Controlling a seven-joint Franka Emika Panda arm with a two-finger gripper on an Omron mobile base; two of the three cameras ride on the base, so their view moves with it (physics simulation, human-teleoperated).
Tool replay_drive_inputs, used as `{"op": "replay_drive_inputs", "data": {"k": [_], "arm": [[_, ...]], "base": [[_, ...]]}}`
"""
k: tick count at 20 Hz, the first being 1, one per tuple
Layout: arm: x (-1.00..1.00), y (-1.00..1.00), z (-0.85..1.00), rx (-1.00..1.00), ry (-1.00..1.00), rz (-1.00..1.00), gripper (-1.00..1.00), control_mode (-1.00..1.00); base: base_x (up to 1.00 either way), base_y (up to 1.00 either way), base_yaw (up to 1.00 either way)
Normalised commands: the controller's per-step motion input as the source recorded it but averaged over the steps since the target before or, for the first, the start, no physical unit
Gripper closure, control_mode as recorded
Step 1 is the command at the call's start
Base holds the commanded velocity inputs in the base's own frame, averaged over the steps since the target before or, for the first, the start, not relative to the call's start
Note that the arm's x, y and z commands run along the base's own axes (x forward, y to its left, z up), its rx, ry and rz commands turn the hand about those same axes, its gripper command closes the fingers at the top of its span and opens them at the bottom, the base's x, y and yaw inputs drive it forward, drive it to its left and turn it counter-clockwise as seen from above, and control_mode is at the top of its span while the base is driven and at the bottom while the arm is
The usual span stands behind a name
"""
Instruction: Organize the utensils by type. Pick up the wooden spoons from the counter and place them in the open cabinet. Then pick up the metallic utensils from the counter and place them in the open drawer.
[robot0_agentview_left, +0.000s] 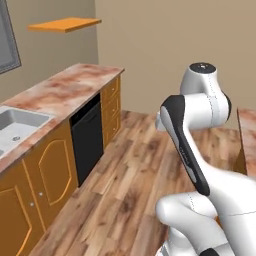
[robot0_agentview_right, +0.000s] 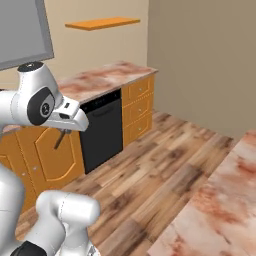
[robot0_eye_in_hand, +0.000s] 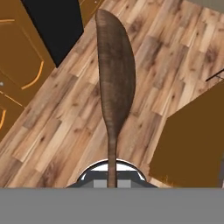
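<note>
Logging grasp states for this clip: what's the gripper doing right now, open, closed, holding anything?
Gripper: closed on the handle of a wooden spoon, whose bowl points away from the hand over the wood floor.
</note>
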Motion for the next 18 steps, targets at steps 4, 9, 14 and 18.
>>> {"op": "replay_drive_inputs", "data": {"k": [4,9,14,18], "arm": [[0.00,0.00,0.00,0.00,0.00,0.00,1.00,1.00],[0.00,0.00,0.00,0.00,0.00,0.00,1.00,1.00],[0.00,0.00,0.00,0.00,0.00,0.00,1.00,1.00],[0.00,0.00,0.00,0.00,0.00,0.00,1.00,1.00]], "base": [[0.75,0.00,-0.22],[0.52,0.05,-0.20],[0.51,0.49,-0.15],[0.59,0.63,-0.15]]}}
